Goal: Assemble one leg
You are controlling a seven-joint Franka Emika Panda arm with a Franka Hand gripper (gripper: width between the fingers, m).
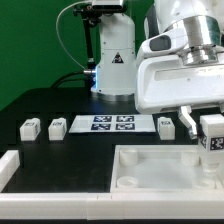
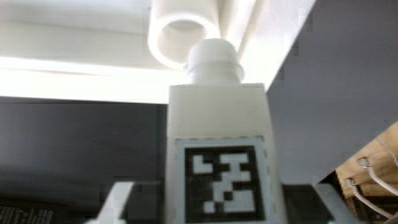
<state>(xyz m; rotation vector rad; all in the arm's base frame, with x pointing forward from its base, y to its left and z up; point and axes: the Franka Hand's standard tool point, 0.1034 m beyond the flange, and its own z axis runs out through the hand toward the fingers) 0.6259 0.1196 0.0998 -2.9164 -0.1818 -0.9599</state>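
Currently the leg (image 1: 212, 132) hangs at the exterior view's right edge, over the near right corner of the tray (image 1: 160, 172). A strip of bare table (image 1: 60, 150) lies between the tray and the marker board (image 1: 112, 123). Loose legs (image 1: 29, 127) (image 1: 56, 127) (image 1: 165, 125) flank that board. The gripper (image 1: 208, 124) is narrowed onto the leg, its fingers (image 2: 121, 205) pressing both sides.

leg (image 1: 211, 125) is showing white, one face carrying a black-and-white square tag (image 2: 222, 181). worktop (image 1: 60, 150) is reading black. marker board (image 1: 105, 123) is showing white with black-and-white tags. tray piece (image 1: 165, 172) is looking plain white. backdrop (image 1: 30, 40) is showing green.
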